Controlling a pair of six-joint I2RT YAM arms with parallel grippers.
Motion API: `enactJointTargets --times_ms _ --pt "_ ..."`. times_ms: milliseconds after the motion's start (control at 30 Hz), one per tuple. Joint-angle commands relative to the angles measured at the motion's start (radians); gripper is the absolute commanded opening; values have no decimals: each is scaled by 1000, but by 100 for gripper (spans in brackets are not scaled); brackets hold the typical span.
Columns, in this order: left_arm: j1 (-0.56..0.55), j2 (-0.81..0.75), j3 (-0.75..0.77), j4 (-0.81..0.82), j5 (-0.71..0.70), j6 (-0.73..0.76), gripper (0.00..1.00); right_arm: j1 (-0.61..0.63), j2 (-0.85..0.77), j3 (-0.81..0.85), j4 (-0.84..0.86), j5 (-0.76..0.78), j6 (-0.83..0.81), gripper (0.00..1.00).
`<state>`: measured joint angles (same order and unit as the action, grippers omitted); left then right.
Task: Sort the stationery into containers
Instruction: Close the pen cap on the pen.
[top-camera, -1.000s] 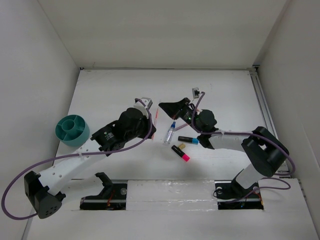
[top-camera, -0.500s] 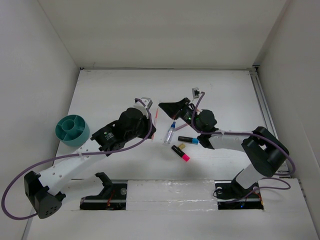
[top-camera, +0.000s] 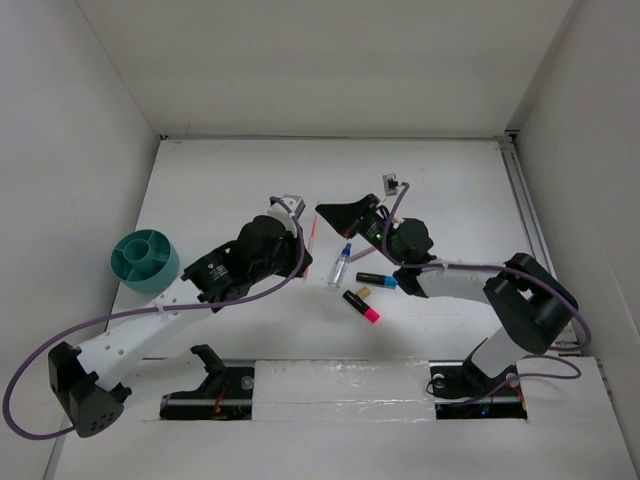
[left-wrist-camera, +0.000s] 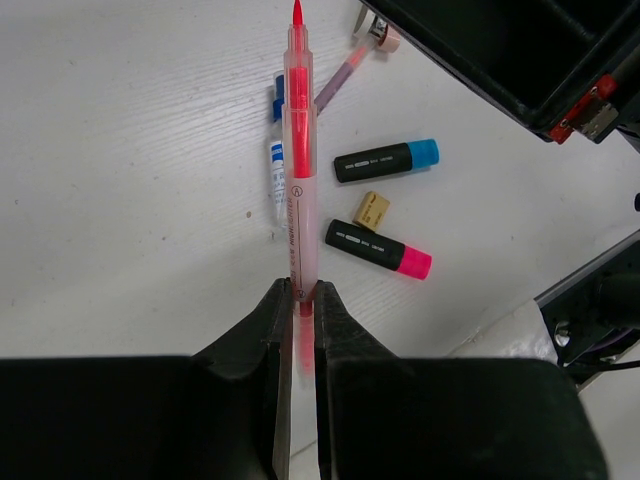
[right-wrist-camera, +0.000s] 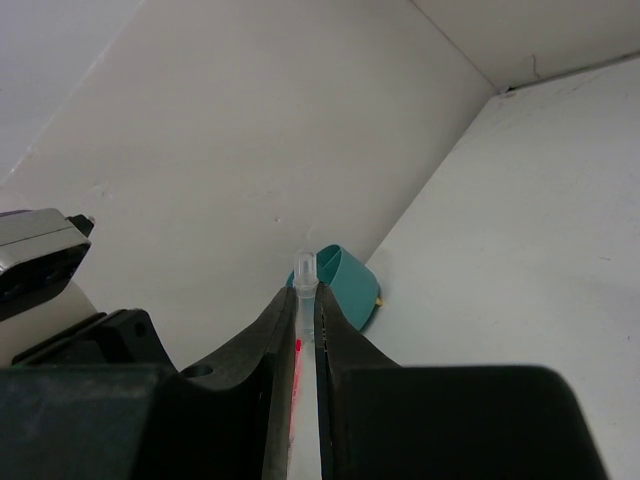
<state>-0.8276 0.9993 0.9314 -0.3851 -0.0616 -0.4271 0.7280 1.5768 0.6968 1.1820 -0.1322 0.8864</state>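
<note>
Left pincer (left-wrist-camera: 300, 292) is gripping the thin pink pen (left-wrist-camera: 297, 170) by its tail, teal organizer (top-camera: 150, 276) lying at frame left; right pincer (right-wrist-camera: 302, 300) is pinching a clear tube (right-wrist-camera: 303, 270).

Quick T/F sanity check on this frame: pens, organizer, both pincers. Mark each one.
1. The left pincer grips the pink pen. True.
2. The blue-ended marker sits in the teal organizer. False: it lies on the table by the tan bit, apart from the teal organizer.
3. The right pincer is wide open. False: it is shut on a thin clear piece.
4. The pink-ended marker lies loose on the table. True.
</note>
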Motion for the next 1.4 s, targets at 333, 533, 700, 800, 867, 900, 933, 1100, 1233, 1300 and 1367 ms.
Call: enactJointTargets --times_ms 333,533,700,800,867,900,933,1100,1233,1300,1367 --pt "2 -16 -2 23 2 5 0 10 -20 50 42 -15 -14 0" --pt "2 -16 -2 23 2 5 0 10 -11 30 42 -15 -14 0" --pt "2 -16 -2 23 2 5 0 10 -11 21 42 -15 -14 0" --pt "2 -25 -2 23 -7 5 0 10 -11 12 31 -15 -14 0" --pt "2 -25 -2 23 -7 5 0 10 -11 12 31 -15 -14 0" --pt "2 -25 -2 23 -7 5 0 10 -11 12 31 -15 -14 0" --pt "2 -25 -2 23 -7 5 0 10 -11 12 31 -15 -14 0" --pt "2 -44 -2 23 -7 -4 0 19 -11 12 31 -15 -14 0" --pt "2 -44 -2 23 -17 -4 0 19 -1 12 31 -24 -14 0" --pt "2 -44 -2 23 -17 -4 0 28 -1 1 31 -24 -14 0" --pt "2 -44 -2 23 -17 -4 0 28 -11 1 42 -24 -14 0"
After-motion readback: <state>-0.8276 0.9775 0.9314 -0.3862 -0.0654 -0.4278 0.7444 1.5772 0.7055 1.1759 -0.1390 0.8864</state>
